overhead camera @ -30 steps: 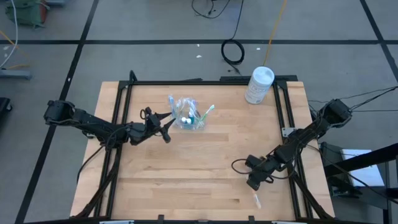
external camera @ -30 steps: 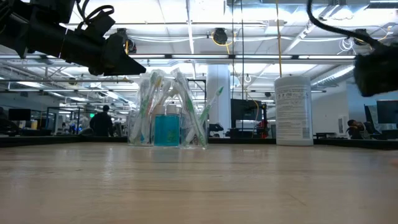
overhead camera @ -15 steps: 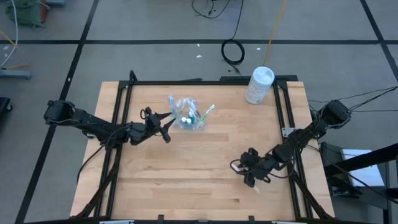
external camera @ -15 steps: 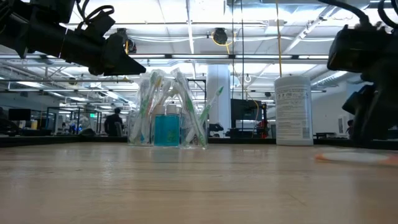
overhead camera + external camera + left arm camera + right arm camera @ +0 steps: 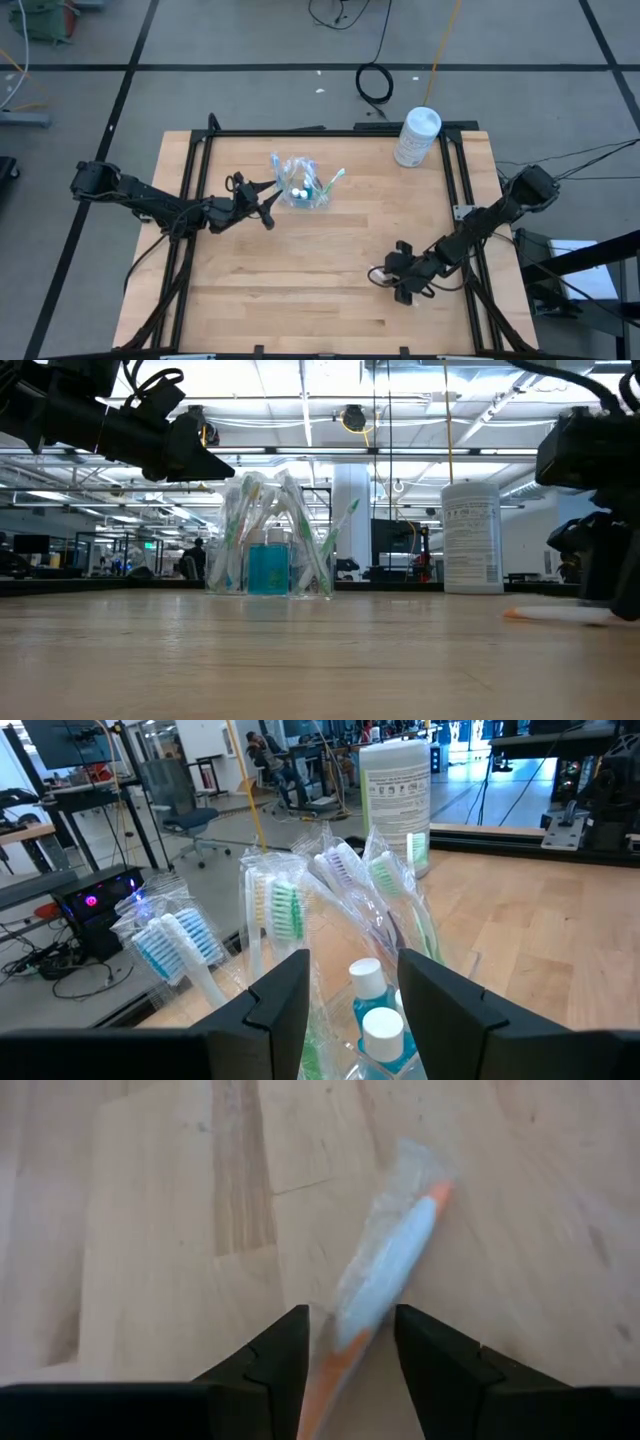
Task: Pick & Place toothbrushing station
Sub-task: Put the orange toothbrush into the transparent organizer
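Right tool (image 5: 350,1345) low over loose wrapped toothbrush (image 5: 385,1285) flat on tabletop (image 5: 300,280), near right front; fingers spread, brush between them, not yet gripped. Long axis runs along tool's reach, slightly diagonal, orange end far. Advice: straddle handle mid-length, settle to wood, clench. Left tool (image 5: 355,990) released, hovers beside cup (image 5: 303,186).

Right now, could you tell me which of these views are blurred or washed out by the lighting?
Right wrist view: the wrapped toothbrush on the table is smeared by motion blur. Low view: bright ceiling lights backlight the clear cup, and the right pincer shows as a dark shape. High view: even and sharp.
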You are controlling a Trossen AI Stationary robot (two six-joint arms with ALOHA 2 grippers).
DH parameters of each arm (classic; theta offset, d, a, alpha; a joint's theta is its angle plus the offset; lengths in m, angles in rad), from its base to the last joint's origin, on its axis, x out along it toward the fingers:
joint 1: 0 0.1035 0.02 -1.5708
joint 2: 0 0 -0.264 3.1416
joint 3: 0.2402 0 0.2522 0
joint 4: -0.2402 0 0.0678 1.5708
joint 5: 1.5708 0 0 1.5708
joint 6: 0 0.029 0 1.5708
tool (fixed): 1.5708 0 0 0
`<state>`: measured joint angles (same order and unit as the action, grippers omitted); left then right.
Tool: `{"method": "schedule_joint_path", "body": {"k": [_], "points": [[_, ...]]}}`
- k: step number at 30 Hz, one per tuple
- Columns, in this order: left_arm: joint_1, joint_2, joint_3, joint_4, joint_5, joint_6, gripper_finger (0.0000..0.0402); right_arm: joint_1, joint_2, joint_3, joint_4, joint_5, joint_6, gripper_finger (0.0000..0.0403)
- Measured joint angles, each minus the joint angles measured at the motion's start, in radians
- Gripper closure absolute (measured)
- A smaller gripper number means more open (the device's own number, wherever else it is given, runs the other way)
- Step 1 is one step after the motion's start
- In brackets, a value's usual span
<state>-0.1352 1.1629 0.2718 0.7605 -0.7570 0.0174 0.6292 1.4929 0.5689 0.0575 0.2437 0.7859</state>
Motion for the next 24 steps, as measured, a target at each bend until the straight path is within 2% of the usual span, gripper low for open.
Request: {"method": "schedule_joint_path", "body": {"k": [4, 7, 11, 13, 15, 17, 22, 24], "points": [[0.000, 0.000, 0.000, 0.000, 0.000, -0.014, 0.0245, 0.001, 0.065, 0.004, 0.042, 0.041, -0.075, 0.0264], [0.000, 0.000, 0.000, 0.000, 0.000, -0.024, 0.0245, 0.001, 0.075, 0.002, 0.092, 0.084, -0.203, 0.0283], [0.000, 0.000, 0.000, 0.000, 0.000, -0.027, 0.0245, -0.001, 0.083, -0.002, 0.195, 0.092, -0.470, 0.0336], [0.000, 0.000, 0.000, 0.000, 0.000, -0.038, 0.0245, -0.008, 0.081, -0.002, 0.242, 0.097, -0.524, 0.0371], [0.000, 0.000, 0.000, 0.000, 0.000, -0.050, 0.0245, -0.016, 0.081, -0.001, 0.273, 0.093, -0.575, 0.0388], [0.000, 0.000, 0.000, 0.003, 0.000, -0.053, 0.0245, -0.025, 0.081, -0.002, 0.315, 0.094, -0.623, 0.0382], [0.000, 0.000, 0.000, 0.005, 0.000, -0.061, 0.0245, -0.053, 0.080, -0.001, 0.432, 0.097, -0.701, 0.0315], [0.000, 0.000, 0.000, 0.006, 0.000, -0.069, 0.0245, -0.068, 0.079, -0.001, 0.470, 0.096, -0.704, 0.0300]]}}
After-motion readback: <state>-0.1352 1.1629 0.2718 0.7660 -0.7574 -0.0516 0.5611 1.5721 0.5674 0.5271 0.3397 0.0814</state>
